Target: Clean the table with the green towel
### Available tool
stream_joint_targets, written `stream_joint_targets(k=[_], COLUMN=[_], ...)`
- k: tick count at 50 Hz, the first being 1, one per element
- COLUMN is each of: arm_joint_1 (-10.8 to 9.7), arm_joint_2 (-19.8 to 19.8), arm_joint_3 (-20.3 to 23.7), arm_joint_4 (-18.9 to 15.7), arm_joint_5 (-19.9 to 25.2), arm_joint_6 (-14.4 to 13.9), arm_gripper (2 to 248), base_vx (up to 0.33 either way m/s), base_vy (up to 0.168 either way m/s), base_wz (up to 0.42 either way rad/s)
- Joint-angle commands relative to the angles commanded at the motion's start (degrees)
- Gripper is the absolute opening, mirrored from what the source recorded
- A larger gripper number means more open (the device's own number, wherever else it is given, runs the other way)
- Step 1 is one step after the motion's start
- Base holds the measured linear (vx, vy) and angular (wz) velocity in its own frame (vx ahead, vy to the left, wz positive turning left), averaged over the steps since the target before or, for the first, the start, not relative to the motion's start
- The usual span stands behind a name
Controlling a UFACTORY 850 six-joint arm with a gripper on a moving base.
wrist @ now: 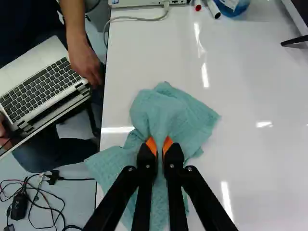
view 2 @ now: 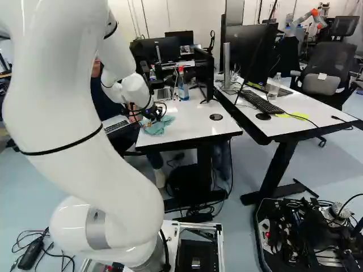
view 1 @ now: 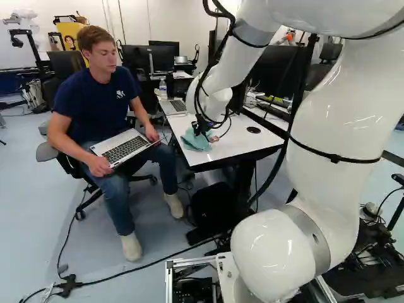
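1. The gripper (view 1: 202,125) is low over the white table (view 1: 237,140). It is at the end of the big white arm (view 1: 341,120).
2. In the wrist view, the two fingers of the gripper (wrist: 160,145) are almost together. Their orange pads (wrist: 151,145) pinch a bit of the green towel (wrist: 168,113) from two sides.
3. The green towel is all bunched up and wrinkly. It lies on the table near the side where a person sits. Some of it is ahead of the fingers and some is under them. One corner pokes out past the table's edge.
4. The person (view 1: 98,104) sits on a chair just beside the table. An open laptop (view 1: 126,146) is on the person's lap, with a hand (wrist: 86,62) next to it.
5. Another laptop (view 1: 173,106) sits on the table, farther off than the towel. A pale cord (wrist: 137,19) goes from it and over the table's edge.
6. A blue bottle (view 2: 182,88) stands on the table, well apart from the towel. Two markers (wrist: 213,8) lie between it and that laptop.
7. A second table (view 2: 309,113) is at the right of the right base view. It has a black keyboard (view 2: 264,103) and a big screen (view 2: 249,54) on it.
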Motion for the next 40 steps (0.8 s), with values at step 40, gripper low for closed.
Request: stream_joint_targets(k=[40], arm_joint_1=[1.3], arm_joint_2=[-9.1], arm_joint_3=[-10.5], arm_joint_4=[0.0], arm_joint_5=[0.0], arm_joint_6=[0.0], arm_gripper=[35], base_vx=[0.000], base_vy=[0.000], base_wz=[0.000])
